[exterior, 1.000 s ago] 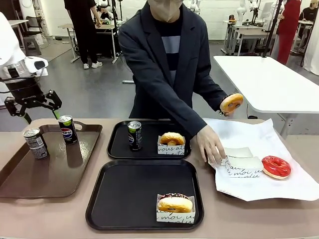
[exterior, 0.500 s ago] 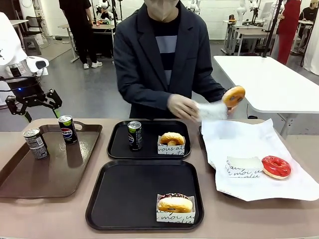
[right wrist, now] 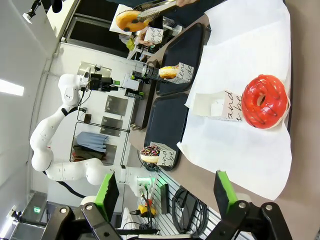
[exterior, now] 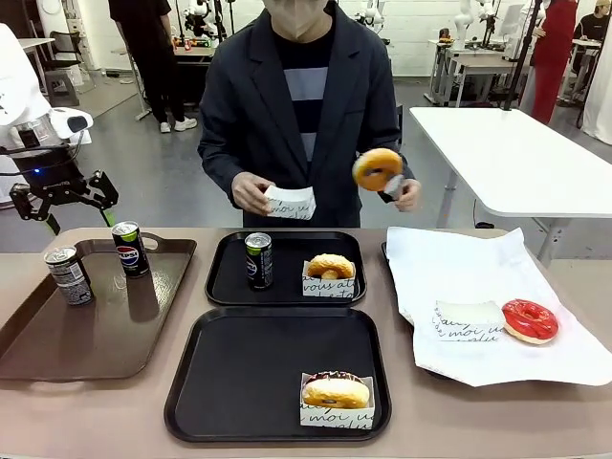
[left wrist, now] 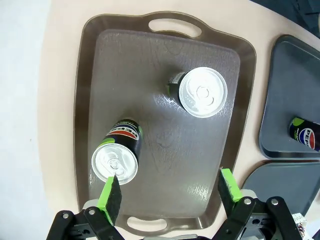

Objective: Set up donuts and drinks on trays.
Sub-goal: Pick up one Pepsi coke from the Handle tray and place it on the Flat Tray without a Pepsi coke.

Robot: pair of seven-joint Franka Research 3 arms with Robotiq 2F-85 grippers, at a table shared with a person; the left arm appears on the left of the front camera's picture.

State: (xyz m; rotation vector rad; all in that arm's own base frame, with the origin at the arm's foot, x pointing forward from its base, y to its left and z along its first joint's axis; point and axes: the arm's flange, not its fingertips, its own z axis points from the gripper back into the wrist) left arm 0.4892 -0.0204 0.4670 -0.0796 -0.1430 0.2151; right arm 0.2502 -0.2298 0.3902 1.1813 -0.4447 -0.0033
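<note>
My left gripper (exterior: 67,198) hangs open above the far end of the brown tray (exterior: 105,335), over two drink cans (exterior: 69,275) (exterior: 129,249). From the left wrist the cans (left wrist: 202,92) (left wrist: 117,160) stand below my open gripper (left wrist: 170,195). The far black tray (exterior: 225,282) holds a can (exterior: 258,260) and a sleeved golden donut (exterior: 330,273). The near black tray (exterior: 249,373) holds a sleeved donut (exterior: 335,394). A red donut (exterior: 529,320) lies on white paper. The person holds a golden donut (exterior: 377,168) and a paper sleeve (exterior: 290,203). My right gripper (right wrist: 167,195) is open off to the right side.
The white paper sheet (exterior: 478,263) covers the table's right side, with an empty printed sleeve (exterior: 469,316) beside the red donut. The person stands at the far edge behind the black trays. A white table (exterior: 516,158) stands behind on the right.
The person took a sleeve off the paper, straightened up and brought the golden donut to chest height. My left gripper has barely moved.
</note>
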